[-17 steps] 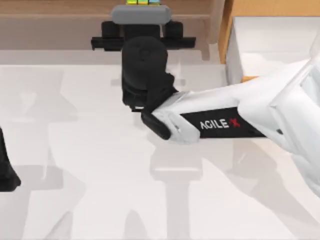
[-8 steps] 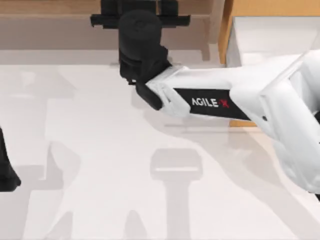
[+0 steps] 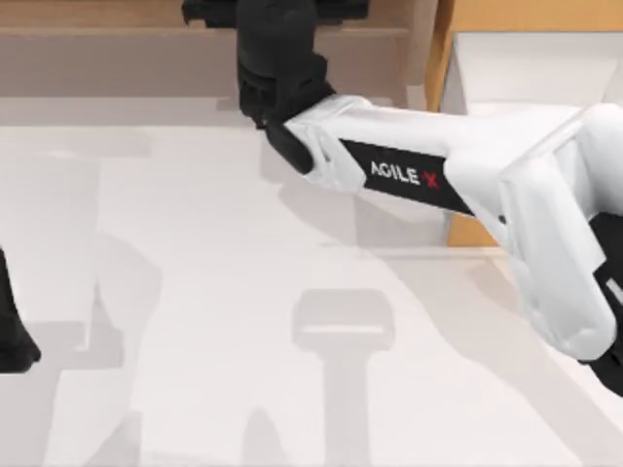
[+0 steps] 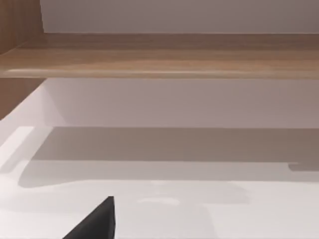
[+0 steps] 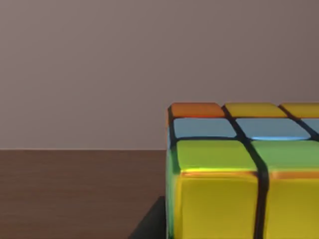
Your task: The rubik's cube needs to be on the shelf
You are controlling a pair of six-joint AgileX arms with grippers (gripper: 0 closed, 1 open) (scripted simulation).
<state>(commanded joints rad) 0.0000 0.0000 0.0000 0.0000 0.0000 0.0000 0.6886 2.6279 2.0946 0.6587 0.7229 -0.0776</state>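
Rubik's cube (image 5: 239,169) sat close before the right wrist camera, resting on the dark brown board of the shelf (image 5: 75,194), with a plain grey wall behind it. Its squares showed orange, yellow, blue and green between dark grid lines, the nearest face yellow. A black tip of the right gripper showed beside the cube's near lower edge.

From above, the right arm (image 3: 438,185) reached from the table's right side across to the far edge, its black wrist lying over the shelf (image 3: 117,44) a little left of the middle of that edge. The right gripper's black body crossed the picture's top edge there, and whether it was clenched on the cube or released could not be told. The shelf ran along the far edge as a long brown wooden board, with an upright side post (image 3: 421,49) at its right end. Just beside that post stood the orange-tan cabinet (image 3: 531,15), at the far right corner.

The left arm (image 3: 12,331) stood parked at the table's left edge as a dark shape. In the left wrist view a black tip of the left gripper (image 4: 97,221) hung over the white table (image 4: 199,209), facing the shelf's board, and its grip state could not be told
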